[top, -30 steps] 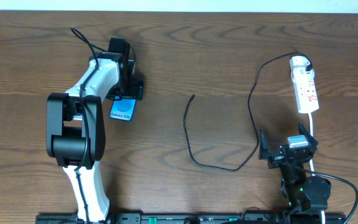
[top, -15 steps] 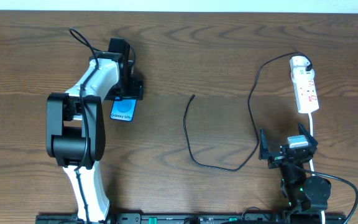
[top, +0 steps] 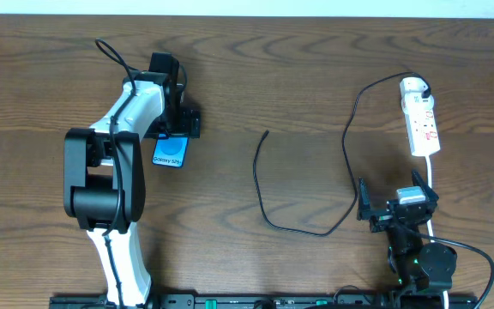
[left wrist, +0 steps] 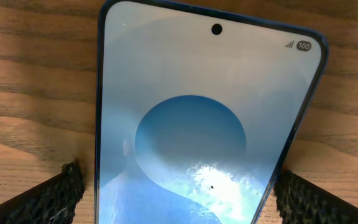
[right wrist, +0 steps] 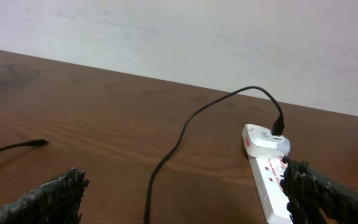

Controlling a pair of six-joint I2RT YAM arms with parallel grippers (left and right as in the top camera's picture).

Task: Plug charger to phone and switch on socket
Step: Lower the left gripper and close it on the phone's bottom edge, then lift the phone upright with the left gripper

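Note:
The phone [top: 169,153] lies flat on the table, blue screen up, and fills the left wrist view as the phone [left wrist: 197,118]. My left gripper [top: 177,129] stands open astride its far end. In the wrist view the left gripper [left wrist: 185,199] shows bare wood between the left finger and the phone, and the right finger against the phone's edge. The charger [top: 257,184] is a thin black cable looping over mid-table, its free tip [top: 268,132] loose on the wood and its other end plugged into the white socket [top: 422,120] at the far right. My right gripper [top: 397,204] hangs open and empty near the front, with the socket [right wrist: 269,171] and charger [right wrist: 166,162] ahead of the right gripper [right wrist: 185,199].
The left arm's white and black body [top: 110,172] covers the table to the left of the phone. A black rail [top: 230,302] runs along the front edge. The socket's white cord [top: 431,176] passes close by the right gripper. A pale wall [right wrist: 197,43] stands behind the table.
The left gripper's jaws have spread wider round the phone, which shifted a touch to the right and lies on the table. The right arm has not moved.

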